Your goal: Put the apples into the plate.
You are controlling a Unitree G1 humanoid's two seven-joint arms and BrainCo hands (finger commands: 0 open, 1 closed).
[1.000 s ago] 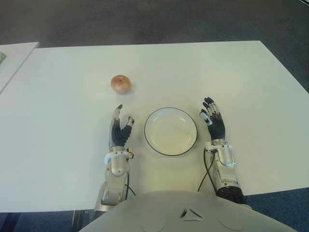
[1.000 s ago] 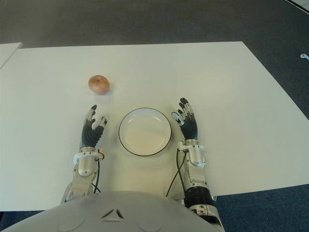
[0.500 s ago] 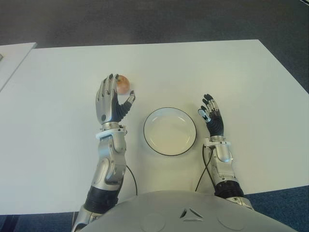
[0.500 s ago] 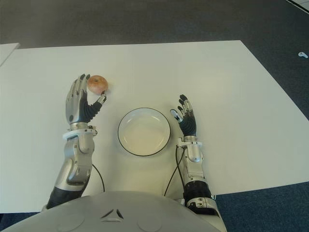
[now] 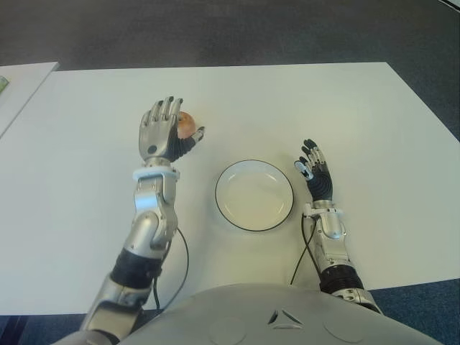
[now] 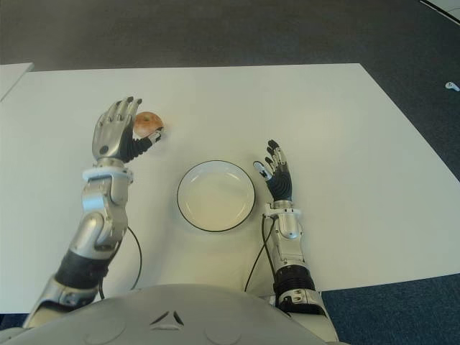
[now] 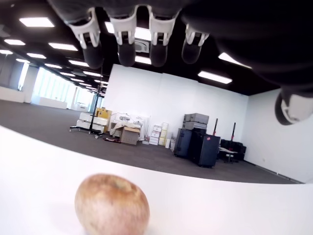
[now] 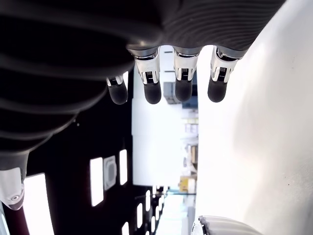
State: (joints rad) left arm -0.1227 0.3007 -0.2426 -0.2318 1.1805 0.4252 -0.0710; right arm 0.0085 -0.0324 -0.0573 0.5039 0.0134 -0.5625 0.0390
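A reddish-yellow apple [image 5: 188,123] sits on the white table [image 5: 323,100], far left of the plate. My left hand [image 5: 172,123] is raised just at its near left. The fingers [image 7: 126,46] are spread above the apple [image 7: 112,205] without touching it, and the thumb [image 5: 198,134] reaches past its near side. The white plate [image 5: 254,161] with a dark rim lies near the table's middle front and holds nothing. My right hand [image 5: 307,159] shows open just right of the plate.
A second white table [image 5: 21,79] stands at the far left with a narrow gap between. Dark carpet lies beyond the far edge. A black cable [image 5: 181,251] loops by my left forearm.
My left arm has stretched forward, bringing its open hand from beside the plate up to the apple. The right hand, plate and apple have stayed where they were.
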